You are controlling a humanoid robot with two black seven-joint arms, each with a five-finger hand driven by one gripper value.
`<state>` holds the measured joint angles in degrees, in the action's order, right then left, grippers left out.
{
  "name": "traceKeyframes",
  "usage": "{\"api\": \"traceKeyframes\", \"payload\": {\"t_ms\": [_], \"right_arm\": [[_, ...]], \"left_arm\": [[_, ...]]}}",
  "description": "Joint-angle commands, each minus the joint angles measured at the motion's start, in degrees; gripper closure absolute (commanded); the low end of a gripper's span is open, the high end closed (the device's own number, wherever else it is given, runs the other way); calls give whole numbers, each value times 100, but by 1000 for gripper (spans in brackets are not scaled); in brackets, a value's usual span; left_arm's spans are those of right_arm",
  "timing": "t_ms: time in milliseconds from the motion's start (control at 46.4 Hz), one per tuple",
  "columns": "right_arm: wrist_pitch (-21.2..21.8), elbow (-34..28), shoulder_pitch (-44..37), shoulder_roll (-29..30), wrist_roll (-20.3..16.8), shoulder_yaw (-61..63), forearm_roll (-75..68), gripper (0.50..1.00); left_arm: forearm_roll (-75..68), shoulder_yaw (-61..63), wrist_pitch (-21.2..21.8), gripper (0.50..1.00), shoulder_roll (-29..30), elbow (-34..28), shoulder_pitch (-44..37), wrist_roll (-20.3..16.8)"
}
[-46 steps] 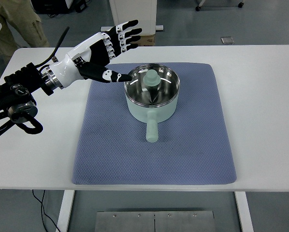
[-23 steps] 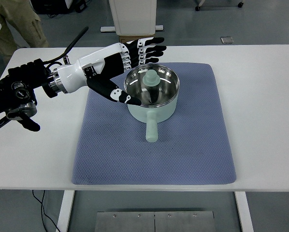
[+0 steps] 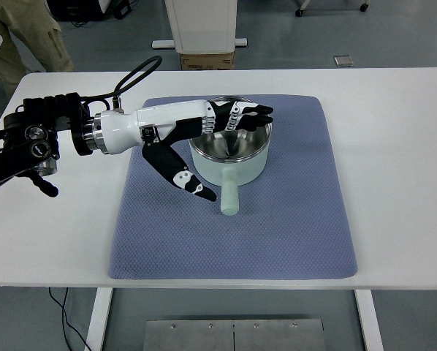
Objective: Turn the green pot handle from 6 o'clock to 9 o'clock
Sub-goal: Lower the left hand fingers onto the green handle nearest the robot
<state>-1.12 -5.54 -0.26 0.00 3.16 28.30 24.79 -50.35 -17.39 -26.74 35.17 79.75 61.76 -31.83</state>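
The glossy white-and-black left hand (image 3: 204, 139) is spread open, holding nothing. Its fingers (image 3: 248, 115) reach over the shiny steel bowl of the pale green pot (image 3: 229, 157), just right of the palm. The pot's stubby rounded handle (image 3: 229, 197) lies beside the thumb tip, on a textured blue mat (image 3: 291, 234).

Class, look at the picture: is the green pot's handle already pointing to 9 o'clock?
No: the handle of the green pot points toward the camera, at 6 o'clock.
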Motion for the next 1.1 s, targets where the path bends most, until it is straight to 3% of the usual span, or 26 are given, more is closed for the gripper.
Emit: {"api": "traceKeyframes", "payload": {"t_ms": [0,689,1077], "right_arm": [[-2,0,0,0,1,-9,0,500],[-2,0,0,0,1,0,0,500],[-2,0,0,0,1,0,0,500]], "left_arm": [[-194,8,-156,500,-36,5,20,2],[-2084,386,-499,500,-669,-91,424,2],[-3042,439,-631,500,-845,-496,521,2]]}}
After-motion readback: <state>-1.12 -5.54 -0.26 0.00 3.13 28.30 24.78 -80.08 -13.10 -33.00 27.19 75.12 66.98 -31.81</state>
